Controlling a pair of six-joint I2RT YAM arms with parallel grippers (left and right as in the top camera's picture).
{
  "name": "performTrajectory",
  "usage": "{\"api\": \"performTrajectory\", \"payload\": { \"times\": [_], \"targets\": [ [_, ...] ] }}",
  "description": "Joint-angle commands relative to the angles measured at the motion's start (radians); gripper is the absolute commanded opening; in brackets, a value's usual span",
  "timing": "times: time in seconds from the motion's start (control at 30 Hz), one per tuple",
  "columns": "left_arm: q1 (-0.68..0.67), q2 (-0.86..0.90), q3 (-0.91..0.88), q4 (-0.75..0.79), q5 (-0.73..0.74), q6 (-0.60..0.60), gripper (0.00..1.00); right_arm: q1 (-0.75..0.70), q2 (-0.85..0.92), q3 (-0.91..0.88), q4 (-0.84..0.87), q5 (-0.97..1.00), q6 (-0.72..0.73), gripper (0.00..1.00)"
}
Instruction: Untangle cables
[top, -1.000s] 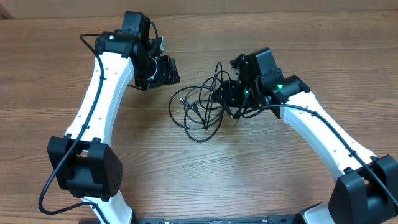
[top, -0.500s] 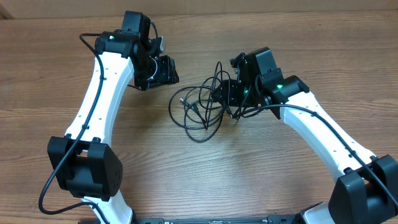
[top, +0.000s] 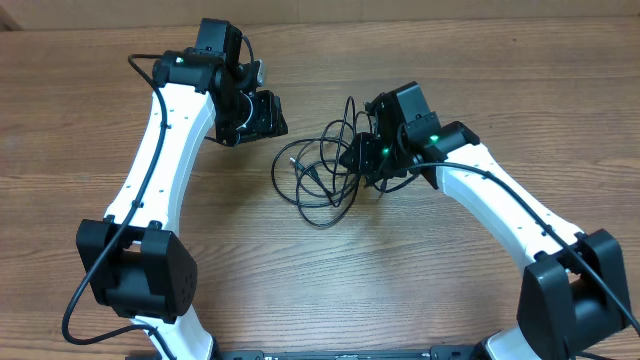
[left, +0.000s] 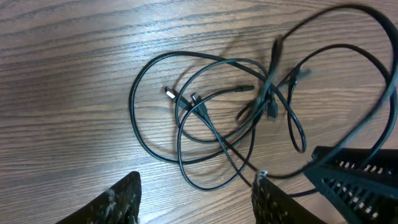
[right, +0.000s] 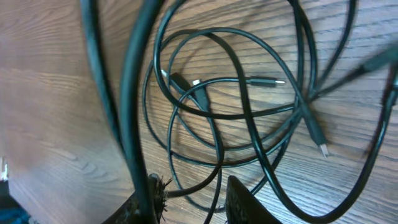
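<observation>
The cables (top: 318, 175) seem light, limp and slippery, best pinched on the single strand (right: 199, 182) between the half-open right jaws; the left jaws stand open, empty.

2 white arms (top: 165, 140) with black joints (top: 140, 270), black wires (top: 70, 305), green lights (top: 434, 139).

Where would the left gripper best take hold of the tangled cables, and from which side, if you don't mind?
Probably the cables at their outer loop nearest the left gripper, from above: there one strand lies alone on the table, clear of crossings.
</observation>
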Motion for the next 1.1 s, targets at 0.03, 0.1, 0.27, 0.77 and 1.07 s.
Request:
{"api": "performTrajectory", "payload": {
  "times": [0.03,0.1,0.27,0.77,1.07],
  "targets": [
    [-0.01,-0.014,0.02,-0.001,-0.009,-0.003,0.57,0.003,0.002,-0.005,0.004,0.044,0.016,0.3],
    [-0.01,-0.014,0.02,-0.001,-0.008,-0.003,0.57,0.003,0.002,-0.005,0.005,0.061,0.016,0.26],
    [-0.021,-0.014,0.019,-0.002,-0.006,-0.003,0.57,0.003,-0.005,0.007,-0.005,0.085,-0.021,0.04],
    [-0.154,-0.014,0.019,0.109,0.333,0.311,0.54,0.002,-0.18,0.661,-0.657,0.203,-0.199,0.04],
    [-0.159,-0.014,0.019,0.135,0.367,0.301,0.61,0.002,-0.18,1.039,-0.807,0.204,-0.183,0.04]
  ]
}}
